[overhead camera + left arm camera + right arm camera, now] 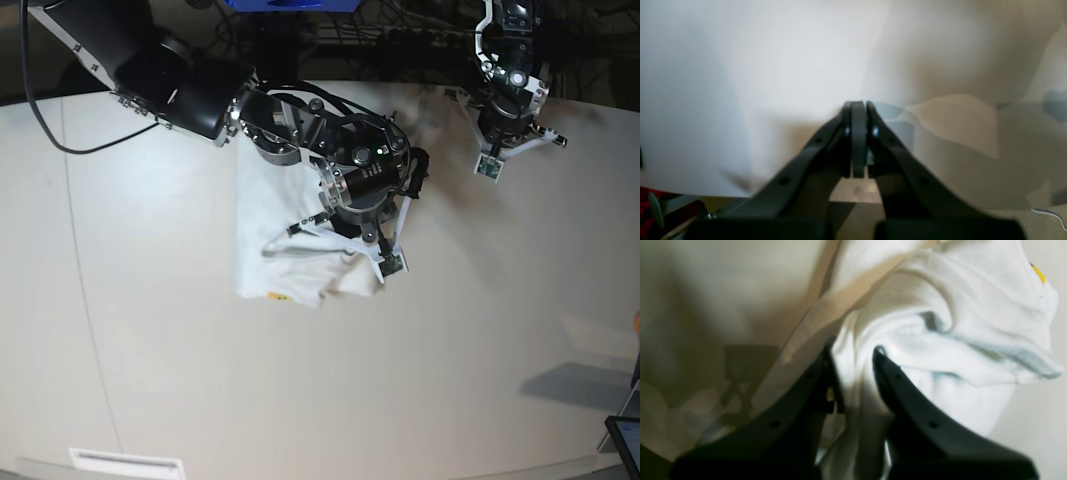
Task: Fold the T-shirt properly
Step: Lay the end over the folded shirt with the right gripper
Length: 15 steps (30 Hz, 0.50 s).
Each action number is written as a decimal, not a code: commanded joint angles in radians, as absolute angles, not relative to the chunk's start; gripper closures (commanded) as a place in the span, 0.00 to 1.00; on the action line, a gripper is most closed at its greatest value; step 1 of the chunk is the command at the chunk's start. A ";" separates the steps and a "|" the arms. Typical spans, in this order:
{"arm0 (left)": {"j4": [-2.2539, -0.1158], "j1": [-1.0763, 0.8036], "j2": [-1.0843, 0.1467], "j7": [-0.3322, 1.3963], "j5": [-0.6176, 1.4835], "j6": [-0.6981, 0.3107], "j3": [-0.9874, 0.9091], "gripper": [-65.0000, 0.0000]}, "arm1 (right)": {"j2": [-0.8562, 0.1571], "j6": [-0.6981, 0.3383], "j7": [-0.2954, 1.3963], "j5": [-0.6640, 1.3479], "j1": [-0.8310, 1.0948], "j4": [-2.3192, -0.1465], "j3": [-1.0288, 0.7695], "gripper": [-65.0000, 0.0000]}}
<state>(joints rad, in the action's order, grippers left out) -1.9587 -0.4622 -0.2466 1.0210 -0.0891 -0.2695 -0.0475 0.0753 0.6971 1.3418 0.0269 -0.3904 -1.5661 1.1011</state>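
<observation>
Left wrist view: the left gripper point(858, 108) has its black fingers pressed flat together, clenched on nothing. Beyond them the picture is blurred; the pale white table top fills the upper left, and shadows lie to the right. A strip of the beige floor point(853, 193) shows below the fingers.

Right wrist view: the right gripper point(853, 355) has its two black fingers set slightly apart with a bunched fold of the white T-shirt point(940, 340) running between them, so it is grasping the shirt. The cloth swirls in soft wrinkles above and to the right of the fingers, and a small patch of yellow print point(1038, 273) shows near the upper right. The left half of the view is blurred and shadowed.

Base view: the T-shirt point(275, 235) lies as a folded white bundle on the white table point(150, 350), toward its far edge and a little left of centre. The right gripper point(372, 238) is raised over the bundle's right side. The left gripper point(497, 150) hangs well apart from the shirt, near the table's far right edge.
</observation>
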 commanded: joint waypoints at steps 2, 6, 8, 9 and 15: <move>-1.974 -0.455 -0.257 1.012 -0.091 -0.266 -0.051 1.00 | 0.091 0.698 1.323 0.013 -0.421 -1.581 1.096 0.99; -1.972 -0.452 -0.254 1.013 -0.088 -0.266 -0.051 1.00 | 0.094 0.698 1.323 0.013 -0.426 -1.581 1.096 0.90; -1.971 -0.441 -0.252 1.013 -0.088 -0.266 -0.042 1.00 | 0.097 0.698 1.325 0.013 -0.426 -1.587 1.096 0.83; -1.969 -0.441 -0.254 1.013 -0.094 -0.266 -0.030 1.00 | 0.101 0.698 1.325 0.013 -0.426 -1.589 1.096 0.81; -1.933 -0.420 -0.251 1.015 -0.096 -0.266 0.021 1.00 | 0.102 0.698 1.325 0.013 -0.440 -1.615 1.202 0.58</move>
<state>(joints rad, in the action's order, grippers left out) -1.9278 -0.4229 -0.2455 1.0145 -0.0975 -0.2680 0.0216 0.0834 0.6975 1.3418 0.0250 -0.4141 -1.5902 1.2083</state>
